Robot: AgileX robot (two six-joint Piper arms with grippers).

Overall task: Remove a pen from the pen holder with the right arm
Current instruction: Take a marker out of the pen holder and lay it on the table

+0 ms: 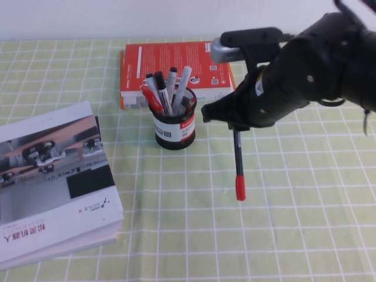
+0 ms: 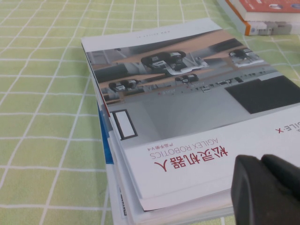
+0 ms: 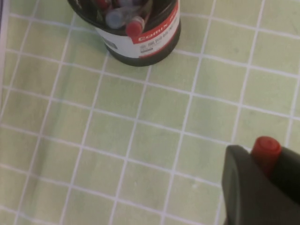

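A black pen holder (image 1: 173, 128) with a red-and-white label stands on the green checked cloth, with several pens in it. My right gripper (image 1: 238, 125) hangs just to its right, above the cloth, shut on a black pen (image 1: 237, 154) that points down with its red cap (image 1: 240, 188) lowest. In the right wrist view the red cap (image 3: 266, 149) sticks out between the dark fingers (image 3: 243, 183), and the pen holder (image 3: 140, 35) sits apart from it. In the left wrist view my left gripper (image 2: 262, 161) is shut on nothing over a booklet; the high view does not show it.
An orange book (image 1: 176, 64) lies flat behind the pen holder. A stack of white booklets (image 1: 53, 182) covers the near left of the table, seen close up as the booklet stack (image 2: 187, 117). The checked cloth (image 1: 282, 235) stretches to the front right.
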